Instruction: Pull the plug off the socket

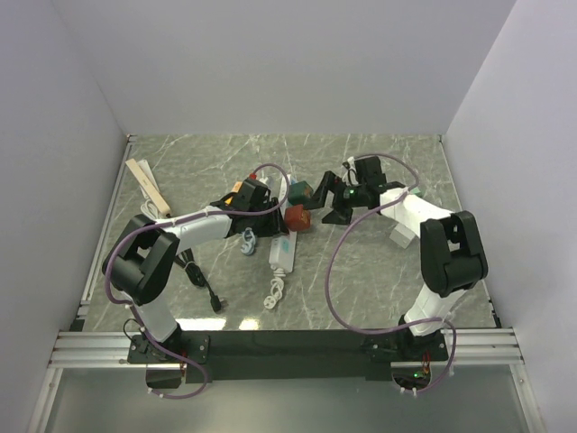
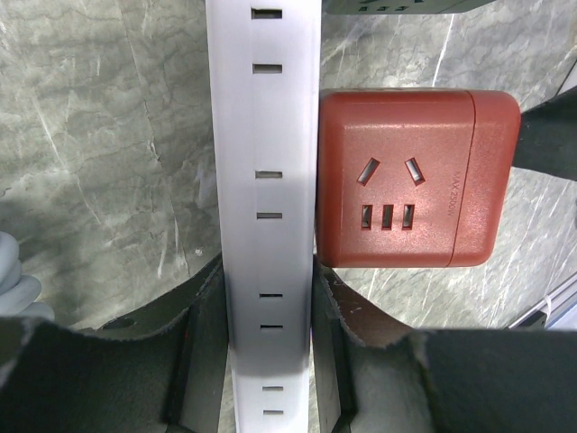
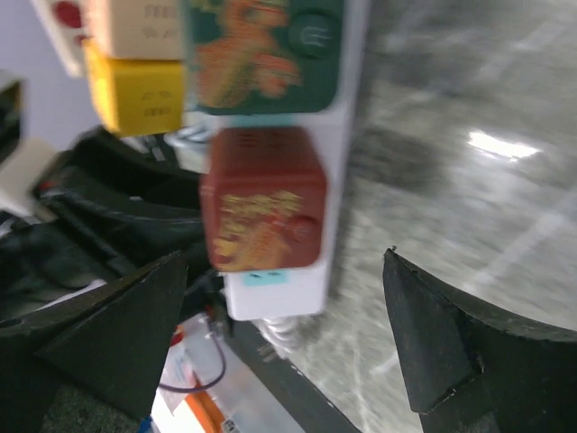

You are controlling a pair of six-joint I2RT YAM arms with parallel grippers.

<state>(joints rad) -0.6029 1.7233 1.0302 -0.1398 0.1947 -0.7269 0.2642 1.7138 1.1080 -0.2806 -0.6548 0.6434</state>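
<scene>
Marble table [image 1: 207,158]: left gripper [image 2: 269,307] around socket strip [image 2: 269,117]

Red cube plug [image 2: 416,178] seated on white socket strip [image 2: 268,180], mid-table.

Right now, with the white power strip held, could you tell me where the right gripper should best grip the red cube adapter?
Pinch the red cube adapter across its two flat opposite side faces, coming at its outer face, away from the white power strip. The open right gripper is lined up on it; the left gripper clamps the strip.
</scene>
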